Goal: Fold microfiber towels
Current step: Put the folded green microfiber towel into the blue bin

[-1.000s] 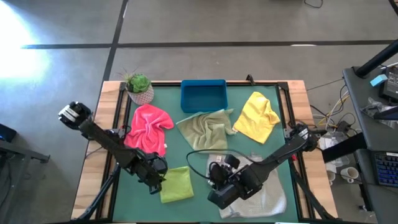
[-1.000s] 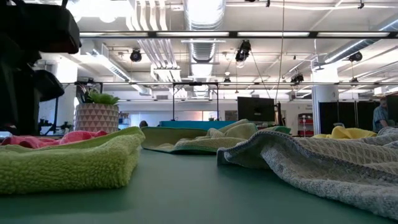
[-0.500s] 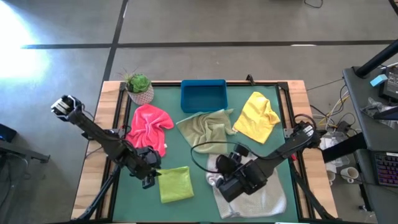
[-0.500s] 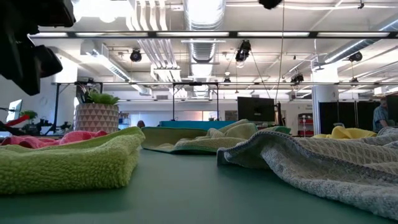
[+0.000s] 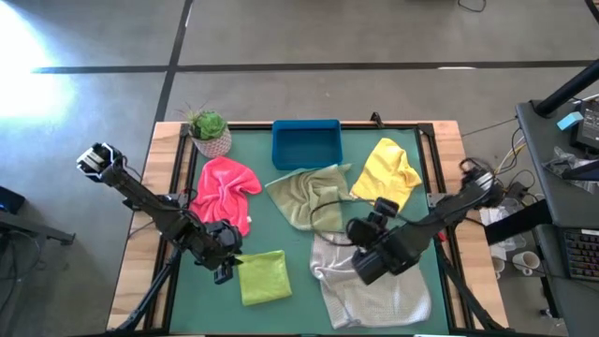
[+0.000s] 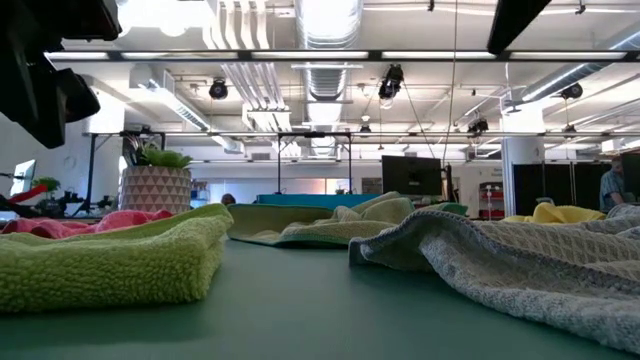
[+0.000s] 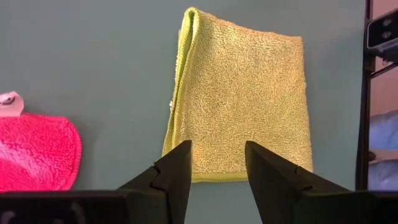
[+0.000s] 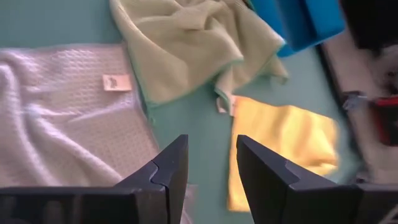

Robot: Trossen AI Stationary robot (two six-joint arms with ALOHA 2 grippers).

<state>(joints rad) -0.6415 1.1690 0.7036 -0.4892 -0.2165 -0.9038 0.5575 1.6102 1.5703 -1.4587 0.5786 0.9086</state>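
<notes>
Light grey towel (image 8: pixel 68 118) lying spread at table's near edge, its small white tag (image 8: pixel 116 81) illegible. Left gripper (image 7: pixel 216 163) and right gripper (image 8: pixel 207 158) hovering, fingers apart, holding nothing.

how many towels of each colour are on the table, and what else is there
hot pink towel: 1
lime green towel: 1
olive green towel: 1
yellow towel: 1
light grey towel: 1
blue tray: 1
potted plant: 1
total: 7 things, 5 of them towels
</notes>
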